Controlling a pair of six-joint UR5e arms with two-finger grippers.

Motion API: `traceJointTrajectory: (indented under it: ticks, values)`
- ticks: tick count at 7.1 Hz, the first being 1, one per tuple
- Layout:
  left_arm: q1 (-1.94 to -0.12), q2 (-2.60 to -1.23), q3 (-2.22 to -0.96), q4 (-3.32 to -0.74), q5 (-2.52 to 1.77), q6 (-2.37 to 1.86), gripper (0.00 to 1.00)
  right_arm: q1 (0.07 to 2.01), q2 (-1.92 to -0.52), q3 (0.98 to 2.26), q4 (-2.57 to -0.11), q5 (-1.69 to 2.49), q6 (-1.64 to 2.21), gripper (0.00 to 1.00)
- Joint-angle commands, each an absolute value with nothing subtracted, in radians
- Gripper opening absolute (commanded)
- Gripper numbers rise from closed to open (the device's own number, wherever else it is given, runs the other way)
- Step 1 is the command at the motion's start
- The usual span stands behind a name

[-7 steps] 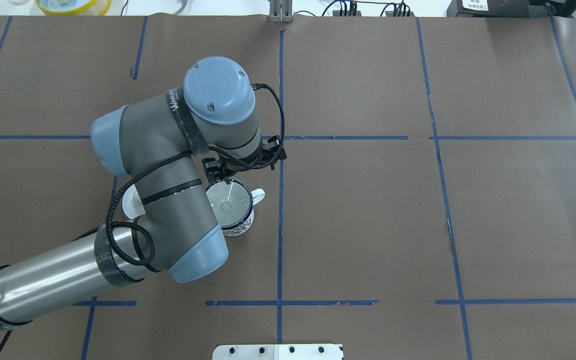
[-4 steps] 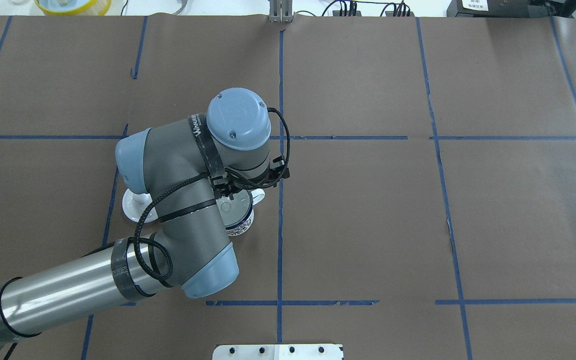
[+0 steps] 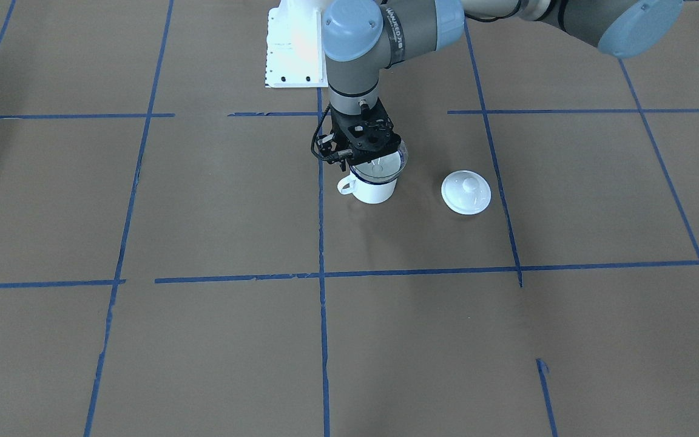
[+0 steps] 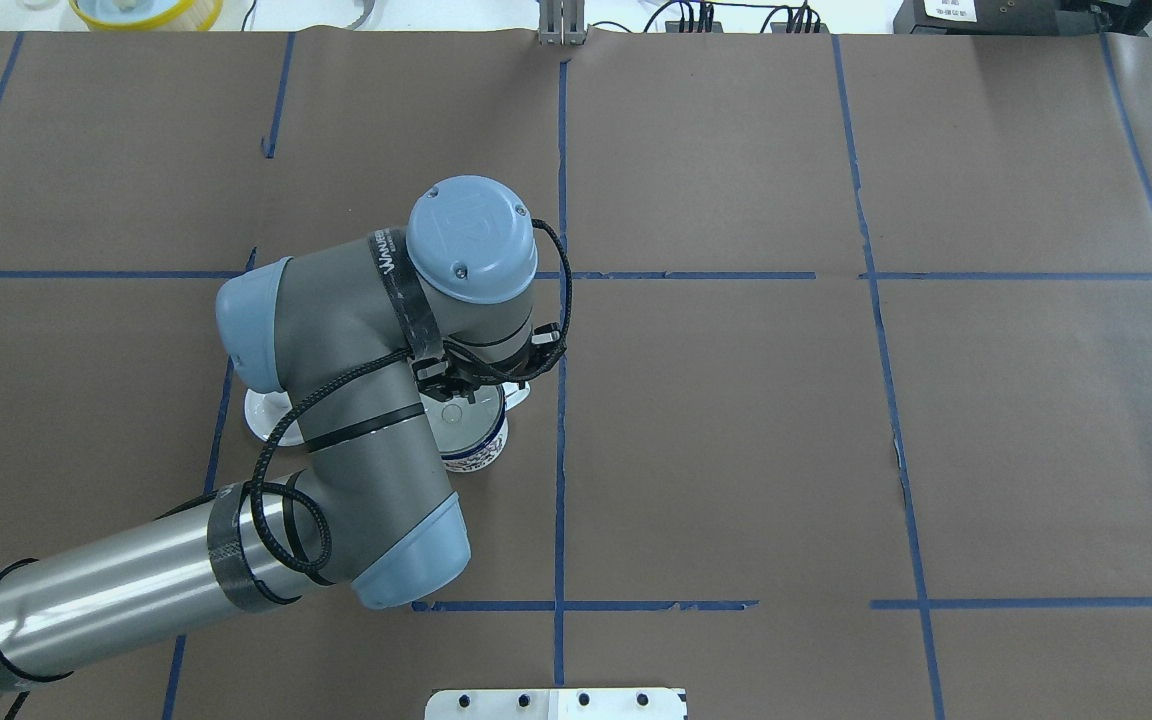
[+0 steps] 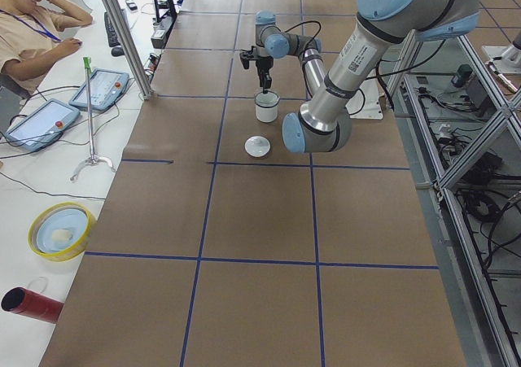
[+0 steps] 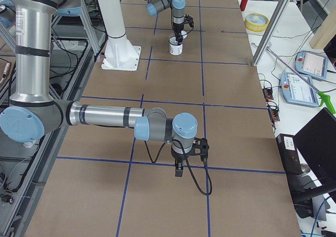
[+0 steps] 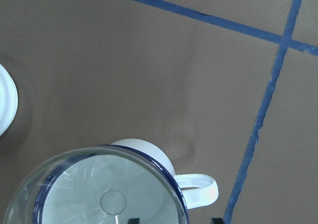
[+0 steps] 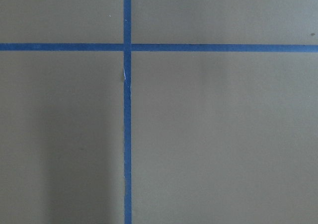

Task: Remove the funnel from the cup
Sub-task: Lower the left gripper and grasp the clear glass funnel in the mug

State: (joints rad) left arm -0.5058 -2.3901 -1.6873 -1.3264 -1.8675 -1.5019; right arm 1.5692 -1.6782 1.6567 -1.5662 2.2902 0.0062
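The funnel [image 7: 107, 184] is seated in the mouth of the cup [image 3: 375, 189], its clear rim lying over the cup's blue edge. The cup is stood upright on the worktop [image 3: 204, 212], with its handle turned toward a blue tape line. The left hand [image 7: 174, 219] is poised over the handle side with its fingers parted, one tip inside the funnel's rim and one outside it. A white lid [image 3: 466, 192] is laid near the cup, apart from it. The right hand [image 6: 179, 169] is hung low over the worktop, well away; it is wide open.
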Motion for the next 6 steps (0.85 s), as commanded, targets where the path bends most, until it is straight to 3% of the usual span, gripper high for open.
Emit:
traceJointTrajectory:
  ticks: [1,3,4,5,6]
  values:
    - [-0.505,-2.393,-1.680,-1.327,-1.865,-1.502,0.57,1.569,-1.678,1.657,-1.566,2.290,0.006,1.00]
    - [-0.505,-2.388,-1.674,-1.333,-1.865,-1.497,0.57,1.569,-1.678,1.657,-1.566,2.290,0.006,1.00]
    - [-0.505,-2.390,-1.672,-1.333,-1.865,-1.497,0.51,1.569,-1.678,1.657,-1.566,2.290,0.006,1.00]
    - [-0.505,-2.394,-1.680,-1.333,-1.864,-1.497,0.13,1.569,-1.678,1.657,-1.566,2.290,0.006,1.00]
    - [-0.505,-2.396,-1.686,-1.332,-1.862,-1.497,0.00,1.569,-1.678,1.657,-1.566,2.290,0.006,1.00]
